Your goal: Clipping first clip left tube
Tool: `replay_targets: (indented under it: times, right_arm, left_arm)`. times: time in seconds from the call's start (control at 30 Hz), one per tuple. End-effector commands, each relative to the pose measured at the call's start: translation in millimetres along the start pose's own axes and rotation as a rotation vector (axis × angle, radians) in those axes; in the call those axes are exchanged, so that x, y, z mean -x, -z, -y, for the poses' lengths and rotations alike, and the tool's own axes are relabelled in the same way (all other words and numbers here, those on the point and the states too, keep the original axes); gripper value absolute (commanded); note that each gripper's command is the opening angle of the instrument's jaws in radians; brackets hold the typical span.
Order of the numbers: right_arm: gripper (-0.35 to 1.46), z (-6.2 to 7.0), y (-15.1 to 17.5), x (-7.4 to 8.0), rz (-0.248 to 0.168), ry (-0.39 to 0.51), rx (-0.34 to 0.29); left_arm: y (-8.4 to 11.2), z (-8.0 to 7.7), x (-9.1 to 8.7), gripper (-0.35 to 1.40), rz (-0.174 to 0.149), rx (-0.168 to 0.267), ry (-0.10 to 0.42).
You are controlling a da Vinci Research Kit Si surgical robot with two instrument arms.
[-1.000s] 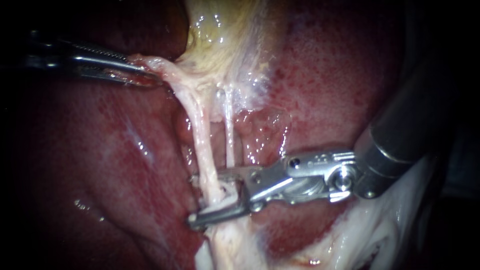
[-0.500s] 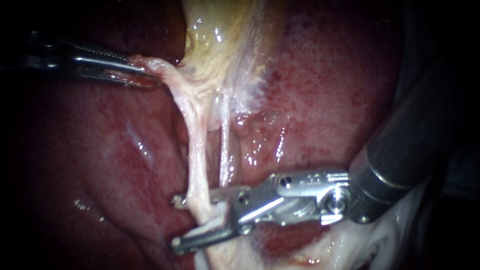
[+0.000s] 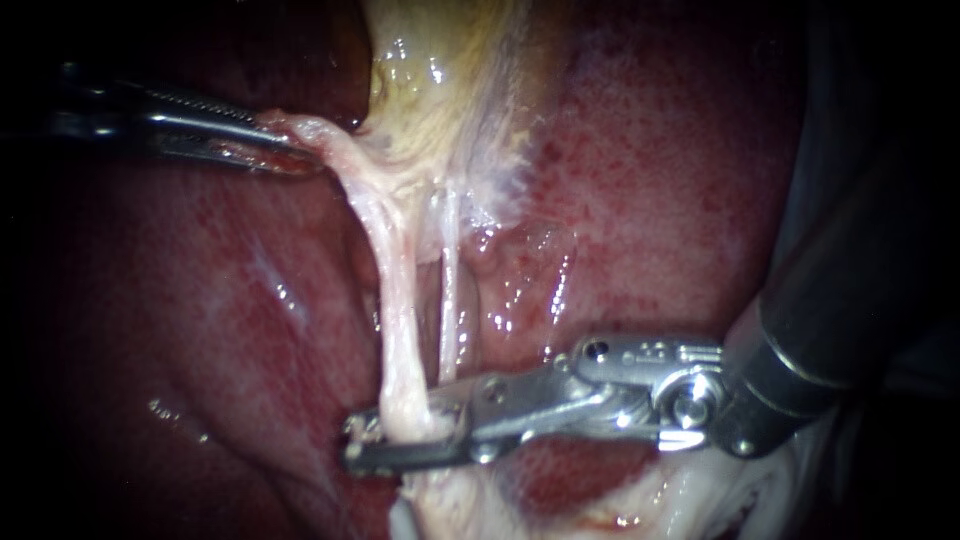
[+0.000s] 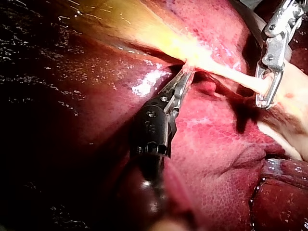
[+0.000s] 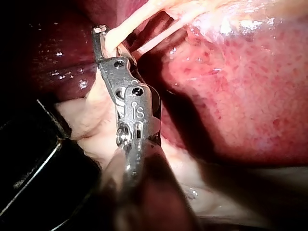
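Note:
Two pale tubes run down from the yellowish gallbladder: the thicker left tube and a thin right tube. My right instrument reaches across from the right, its jaws closed in on the lower end of the left tube from above and below. My left instrument is shut on pale tissue at the gallbladder's neck, holding it stretched to the left. The left wrist view shows my left instrument on that tissue and the right instrument around the left tube. In the right wrist view the right instrument clasps the left tube.
Red, wet liver surrounds the tubes on both sides. White fatty tissue lies under the right instrument's wrist. Its dark shaft fills the right side of the endoscope view.
The right instrument's jaws, wide apart around the left tube before, have closed down on it. Its tip also slid a little further left across the tube. The left instrument has held still.

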Motion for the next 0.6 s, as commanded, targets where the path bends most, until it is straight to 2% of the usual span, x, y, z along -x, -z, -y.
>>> replay_targets:
  times: [0.03, 0.17, 0.5, 0.6]
  right_arm:
    - [-0.35, 0.0, 0.0, 0.0, 0.0, -0.009, -0.001]
    - [-0.35, 0.0, 0.0, 0.1, 0.0, -0.044, -0.001]
    - [-0.35, -0.2, 0.1, 0.3, 0.001, -0.042, -0.002]
    - [-0.35, -0.3, 0.1, 0.4, 0.001, -0.072, -0.001]
  left_arm:
    - [0.0, 0.0, 0.0, -0.35, 0.0, 0.0, 0.0]
    - [0.0, 0.1, 0.0, -0.35, 0.0, 0.0, 0.0]
    - [-0.1, 0.2, 0.0, -0.35, 0.0, 0.0, 0.0]
    - [-0.1, 0.3, 0.0, -0.35, 0.0, 0.0, 0.0]
